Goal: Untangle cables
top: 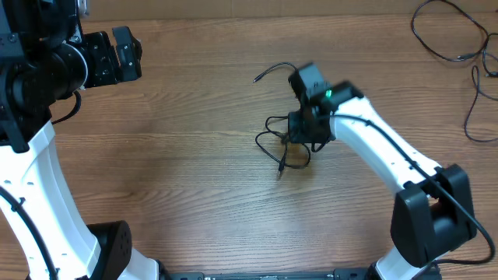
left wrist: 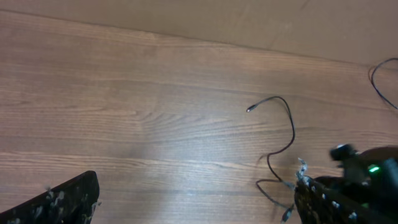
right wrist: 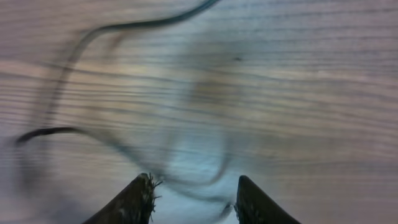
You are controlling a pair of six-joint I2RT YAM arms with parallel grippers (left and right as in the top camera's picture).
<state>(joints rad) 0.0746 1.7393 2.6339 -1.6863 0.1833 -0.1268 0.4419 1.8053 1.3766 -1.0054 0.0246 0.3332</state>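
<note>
The cables point(top: 284, 144) are thin black cords in a loose tangle at the middle of the wooden table, with one end reaching up-left to a small plug point(top: 257, 78). My right gripper point(top: 306, 138) is low over the tangle's right side. In the right wrist view its fingers point(right wrist: 194, 186) are open, with blurred cable loops point(right wrist: 124, 146) between and ahead of them. My left gripper point(top: 124, 53) is open and empty, raised at the far left. The left wrist view shows the cables point(left wrist: 283, 140) far off beside the right arm.
More black cords point(top: 451, 35) lie at the table's far right corner. The right arm's white link point(top: 381, 148) slopes from its base point(top: 432, 218) to the tangle. The left arm's base point(top: 109, 241) stands at the front left.
</note>
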